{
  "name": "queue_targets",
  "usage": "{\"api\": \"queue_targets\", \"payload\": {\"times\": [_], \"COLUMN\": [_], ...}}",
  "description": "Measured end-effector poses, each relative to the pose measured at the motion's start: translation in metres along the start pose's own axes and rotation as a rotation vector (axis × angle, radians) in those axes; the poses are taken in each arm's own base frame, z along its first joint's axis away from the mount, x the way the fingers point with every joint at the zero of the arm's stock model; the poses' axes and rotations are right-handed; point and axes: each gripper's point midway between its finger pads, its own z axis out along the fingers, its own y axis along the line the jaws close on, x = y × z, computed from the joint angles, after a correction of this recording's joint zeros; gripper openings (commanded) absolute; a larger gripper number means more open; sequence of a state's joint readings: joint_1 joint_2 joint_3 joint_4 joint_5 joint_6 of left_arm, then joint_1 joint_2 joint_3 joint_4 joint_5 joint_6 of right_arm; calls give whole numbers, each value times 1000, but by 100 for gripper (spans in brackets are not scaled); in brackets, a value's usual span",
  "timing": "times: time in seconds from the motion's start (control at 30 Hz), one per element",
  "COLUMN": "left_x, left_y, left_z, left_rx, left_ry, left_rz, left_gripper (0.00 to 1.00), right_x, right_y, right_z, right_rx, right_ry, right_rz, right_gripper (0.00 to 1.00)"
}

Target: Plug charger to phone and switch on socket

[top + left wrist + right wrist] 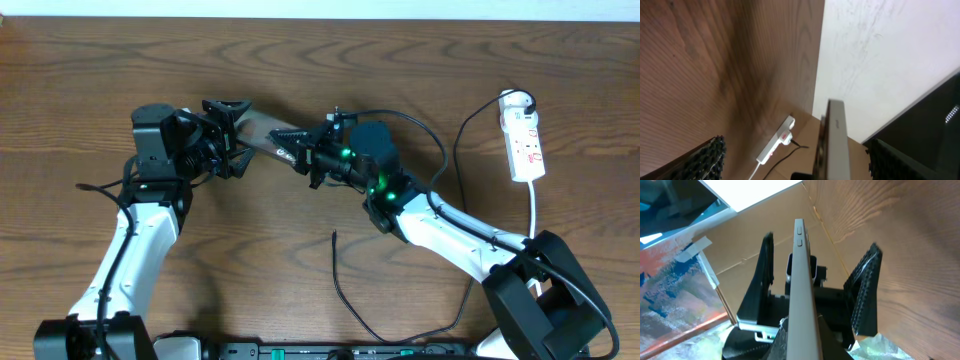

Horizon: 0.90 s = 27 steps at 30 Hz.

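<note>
Pinched, by the look of it, at one short end by the right gripper (305, 153), fingers drawn in narrow across the faces of the phone (268, 132) (judged rather than seen, with own pads below the edge of the right wrist view). Carried clear of the table (90, 60), roughly level, left of centre and between the two arms. Flanked at the other end by the left gripper (238, 135), spread wide, with plain gaps between each ribbed pad (710, 159) and the slab, so gripping nothing. Likely light and rigid in the hand, yet glossy on the back and therefore slippery; prone to pivot or slide under a one-ended pinch during plugging. Best taken across the two flat faces near mid-length, clear of the side buttons (799, 236) on the long edge and clear of the port end, with firm but not crushing pressure on a probably glass-fronted body. Well apart, toward the front of the table, note the charger (335, 255): thin, limp, a little springy, with its plug tip (334, 234) free and pointing away from the robot. Best nipped just behind that tip, not further back, for fear of flopping. Far right, note the socket (526, 145), white, with a black plug in its far end, untouched by either arm.
</note>
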<state>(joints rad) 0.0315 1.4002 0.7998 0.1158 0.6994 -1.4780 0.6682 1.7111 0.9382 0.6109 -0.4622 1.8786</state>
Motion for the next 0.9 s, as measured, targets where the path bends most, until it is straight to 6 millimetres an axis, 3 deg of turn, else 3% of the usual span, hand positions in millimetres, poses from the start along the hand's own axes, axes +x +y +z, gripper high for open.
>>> {"api": "queue_targets", "payload": {"times": [0.3,0.43,0.5,0.6,0.9], "left_x": [5,7,7,7,7], "left_y": [-8,-9,-9,-8,-8], "left_z": [7,8,8,8,8], "left_rx": [35,37,37,36,35], "left_ry": [18,22,23,22,23], "left_rz": [39,42,37,34,37], "left_gripper": [83,75,60,49,41], "right_x": [0,-1,-1,-1,-1], "right_y": [0,0,0,0,0], "right_z": [1,1,1,1,1], "right_rx": [-2,-4,-3,-3,-4], "right_ry": [-11,-15,-15,-16,-16], "right_rz": [2,2,3,3,2], "right_gripper": [2,2,1,2,2]}}
